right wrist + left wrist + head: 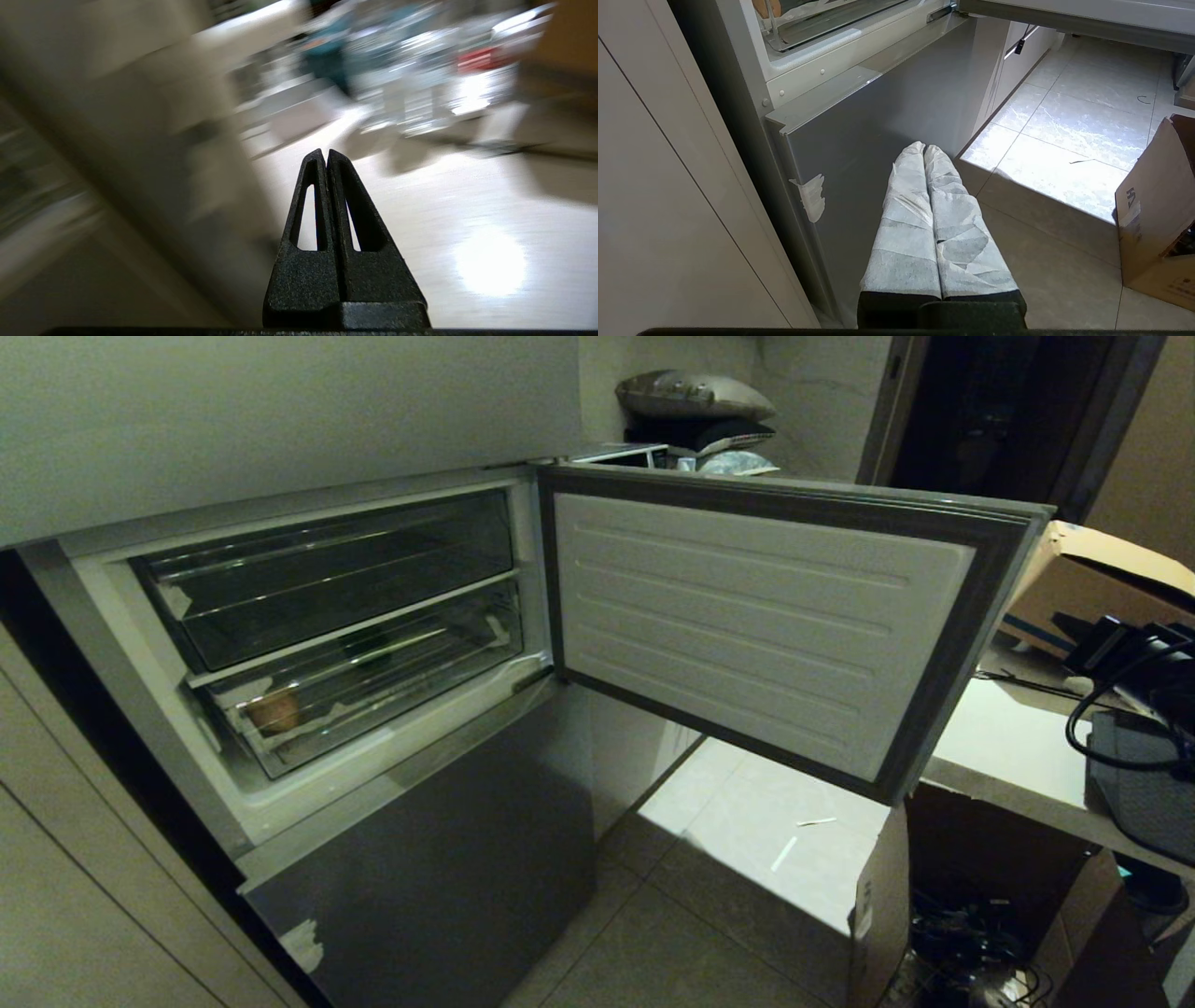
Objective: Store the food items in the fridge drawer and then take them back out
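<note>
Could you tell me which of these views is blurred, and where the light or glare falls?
Right wrist view: background smeared, only the right gripper sharp, glare on the white tabletop. Head view: sharp but dim, fridge drawer in shadow. Left wrist view: sharp, a bright patch on the floor tiles.

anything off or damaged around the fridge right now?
Minor wear only: a torn white tape scrap peels off the grey lower fridge door, and ragged film remnants cling to the clear plastic fridge drawer. Two white strips litter the tiled floor.
</note>
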